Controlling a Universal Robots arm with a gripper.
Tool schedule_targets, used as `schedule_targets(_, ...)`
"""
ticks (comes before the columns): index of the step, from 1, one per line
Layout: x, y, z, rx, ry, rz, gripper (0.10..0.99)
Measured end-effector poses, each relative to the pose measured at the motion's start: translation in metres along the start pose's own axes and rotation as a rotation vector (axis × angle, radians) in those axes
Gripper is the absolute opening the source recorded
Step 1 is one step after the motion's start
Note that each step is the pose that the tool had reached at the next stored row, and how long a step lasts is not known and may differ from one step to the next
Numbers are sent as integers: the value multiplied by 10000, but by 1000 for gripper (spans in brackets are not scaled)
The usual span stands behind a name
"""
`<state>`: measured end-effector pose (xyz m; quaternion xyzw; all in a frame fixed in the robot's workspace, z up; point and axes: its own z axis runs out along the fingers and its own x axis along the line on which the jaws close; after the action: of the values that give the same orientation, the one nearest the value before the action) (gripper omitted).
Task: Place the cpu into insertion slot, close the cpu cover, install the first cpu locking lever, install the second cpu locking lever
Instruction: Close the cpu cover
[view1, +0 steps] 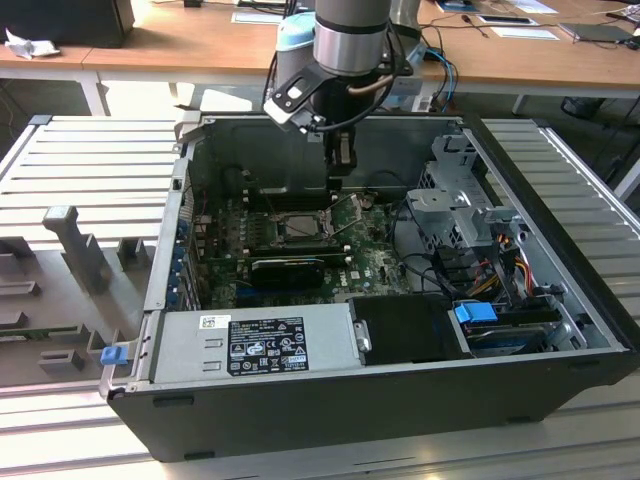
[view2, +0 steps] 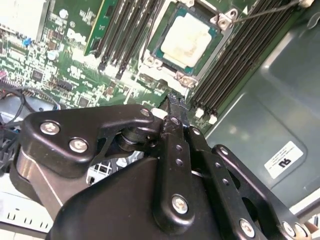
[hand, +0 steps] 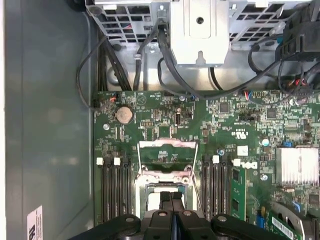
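Observation:
The cpu, a pale silvery square, lies flat inside the insertion slot on the green board. The cpu cover stands tilted up from the slot's edge, and the board shows through its window. My gripper hangs just above the slot's edge with its black fingers pressed together and nothing between them. In the exterior view the gripper hovers over the slot inside the open computer case. A thin wire lever runs out from one corner of the slot.
Black memory slots flank the socket on both sides. A metal drive cage with cable bundles sits beyond the board. The grey power supply and the case walls box in the workspace. A ribbed metal table surrounds the case.

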<state>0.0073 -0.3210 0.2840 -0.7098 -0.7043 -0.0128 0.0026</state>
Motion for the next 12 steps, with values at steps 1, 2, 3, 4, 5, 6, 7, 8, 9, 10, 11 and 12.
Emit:
schedule_targets(1,0,7,7,-7,2,-40,106)
schedule_targets(2,0,15,17,-15,3,-83,106)
schedule_targets(3,0,27,27,-24,3,-107,106)
schedule_targets(4,0,61,48,-41,3,-125,106)
schedule_targets(5,-1,80,67,-50,3,-125,106)
schedule_targets(6,-1,94,78,-53,2,-125,106)
schedule_targets(7,-1,109,90,-54,3,-124,106)
schedule_targets(8,-1,131,105,-55,3,-126,106)
schedule_targets(9,-1,156,117,-54,3,-128,106)
schedule_targets(10,-1,180,126,-55,3,-141,106)
schedule_targets(11,-1,196,137,-54,5,-218,106)
schedule_targets(12,-1,210,144,-52,5,-278,106)
